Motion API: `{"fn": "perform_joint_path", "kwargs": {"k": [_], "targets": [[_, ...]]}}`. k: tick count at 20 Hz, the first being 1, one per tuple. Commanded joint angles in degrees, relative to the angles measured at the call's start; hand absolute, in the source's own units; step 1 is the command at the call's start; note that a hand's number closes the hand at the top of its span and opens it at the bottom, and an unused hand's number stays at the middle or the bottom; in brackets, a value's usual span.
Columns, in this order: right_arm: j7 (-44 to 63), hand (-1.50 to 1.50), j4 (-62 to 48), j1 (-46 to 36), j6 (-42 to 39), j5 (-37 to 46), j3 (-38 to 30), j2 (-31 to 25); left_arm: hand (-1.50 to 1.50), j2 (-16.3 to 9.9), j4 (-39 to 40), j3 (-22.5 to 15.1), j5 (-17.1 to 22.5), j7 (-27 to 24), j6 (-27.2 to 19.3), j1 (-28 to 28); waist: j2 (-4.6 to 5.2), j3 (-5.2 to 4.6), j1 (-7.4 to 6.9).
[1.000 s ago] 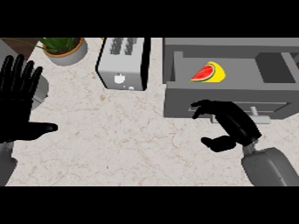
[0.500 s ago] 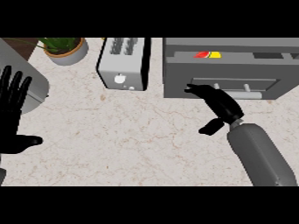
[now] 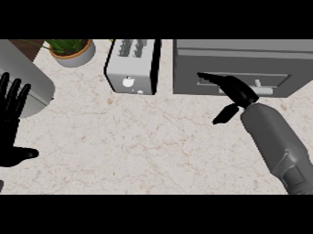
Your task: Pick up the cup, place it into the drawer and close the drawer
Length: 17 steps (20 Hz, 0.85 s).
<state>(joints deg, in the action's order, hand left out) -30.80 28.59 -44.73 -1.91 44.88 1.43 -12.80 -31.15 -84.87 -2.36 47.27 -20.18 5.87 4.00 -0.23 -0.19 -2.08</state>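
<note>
Your right hand [image 3: 232, 91], fingers straight, presses flat against the front of the closed grey drawer [image 3: 250, 68] at two o'clock; the cup is nowhere visible. Your left hand [image 3: 2, 123] rests open at nine o'clock, fingers up, holding nothing. On the pale marble counter [image 3: 139, 141], a toaster [image 3: 132, 66] stands at twelve, a potted plant [image 3: 71, 50] at eleven.

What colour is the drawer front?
Grey, seen in the head view: the drawer front.

Grey forearms, black left hand [image 3: 4, 132], black right hand [image 3: 235, 91]
</note>
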Motion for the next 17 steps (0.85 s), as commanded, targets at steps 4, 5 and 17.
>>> {"fn": "perform_joint_path", "kwargs": {"k": [4, 5, 17], "targets": [[-0.67, -1.50, -12.78, -9.00, -1.03, 0.43, -3.54, -5.11, -1.50, 1.81, 2.82, -0.17, -1.68, -1.30, 1.54, 1.45, 1.78, 0.30, -1.40], [-1.49, -1.50, -13.68, -8.52, 0.68, 0.35, -3.96, -4.99, -1.50, 1.28, 0.57, -0.38, -1.13, 0.19, 1.05, 1.55, 2.02, 0.37, -2.28], [-3.11, -1.50, -18.23, -12.32, -0.82, 0.17, -5.09, -7.37, -1.50, 1.85, 3.71, -0.29, -4.35, -1.96, 2.06, 1.85, 2.41, 0.34, -2.90]]}}
